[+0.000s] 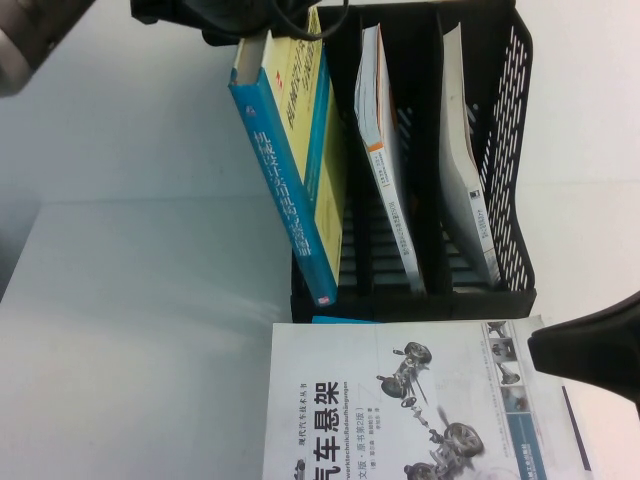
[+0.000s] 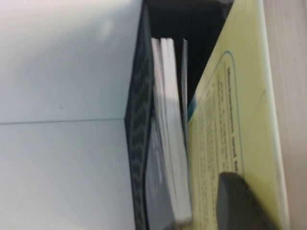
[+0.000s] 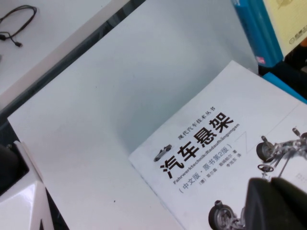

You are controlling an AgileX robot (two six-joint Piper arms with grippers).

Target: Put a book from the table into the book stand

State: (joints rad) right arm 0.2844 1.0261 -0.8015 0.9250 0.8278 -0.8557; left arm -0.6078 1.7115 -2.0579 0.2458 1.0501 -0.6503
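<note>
- The book (image 1: pixel 285 170) stands on edge in the leftmost slot of the book stand (image 1: pixel 510 150), tilted, its blue spine facing out to the left and its lower corner at the front lip of the rack.
- Its long axis runs from the far top of the stand down toward the near edge, so it leans instead of sitting square.
- The left gripper (image 1: pixel 250 15) is at the book's upper far end, and the left arm is plainly the nearer one; the book hangs down and toward the robot from it.
- From the left wrist view a dark finger pad (image 2: pixel 240 201) lies flat on the pale yellow cover, so the fingers look clamped on the book, though the opposite finger is hidden and I can't be sure.
- The right gripper (image 1: pixel 590 350) hovers low at the right, over the white-grey car book (image 1: pixel 400 400) lying flat on the table (image 1: pixel 130 330); its fingers are together.
- The book looks thick and stiff, with a glossy cover. The stand is black plastic with perforated walls, and two thinner white books (image 1: pixel 385 150) stand in its other slots.
- To my eye the next move depends on tipping the top end to the right, so the book stands upright in its slot.
</note>
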